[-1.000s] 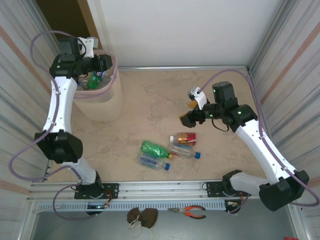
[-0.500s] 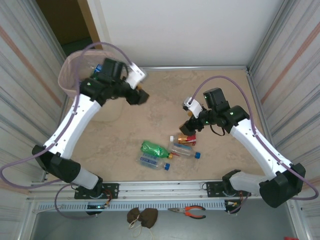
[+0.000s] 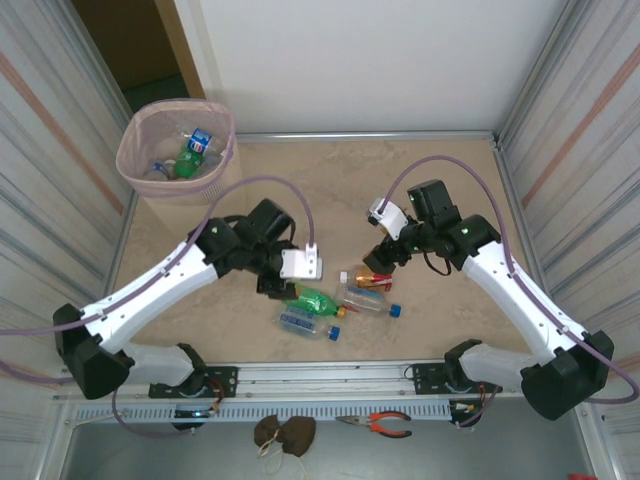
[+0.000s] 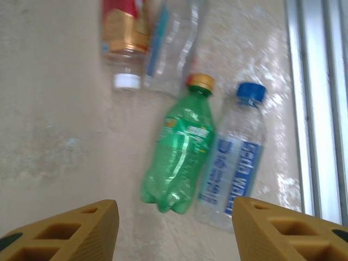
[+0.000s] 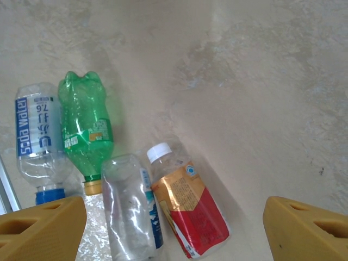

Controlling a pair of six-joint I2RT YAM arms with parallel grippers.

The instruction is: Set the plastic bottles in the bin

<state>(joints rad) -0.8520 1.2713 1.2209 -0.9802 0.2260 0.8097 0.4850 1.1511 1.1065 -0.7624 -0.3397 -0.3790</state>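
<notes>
The pale pink bin [image 3: 129, 160] stands at the far left with several bottles [image 3: 189, 158] inside. On the floor lie a green bottle [image 3: 312, 299] [image 4: 179, 157] [image 5: 84, 122], a blue-labelled clear bottle [image 3: 305, 324] [image 4: 234, 168] [image 5: 38, 136], a crushed clear bottle [image 3: 365, 300] [image 5: 130, 212] and a red-labelled bottle [image 3: 372, 277] [image 5: 190, 212]. My left gripper [image 3: 274, 286] [image 4: 174, 231] hangs open just short of the green bottle's base, holding nothing. Over the red-labelled bottle my right gripper [image 3: 378, 262] [image 5: 174, 228] is open and empty.
A metal rail [image 3: 320, 378] [image 4: 321, 109] runs along the near edge, close to the blue-labelled bottle. Orange-handled pliers [image 3: 380, 424] lie beyond the rail. Corrugated walls close in both sides. Bare floor stretches between the bin and the bottles.
My left arm has swung away from the bin and come down to the bottles on the floor. The right gripper has lowered slightly toward the red-labelled bottle.
</notes>
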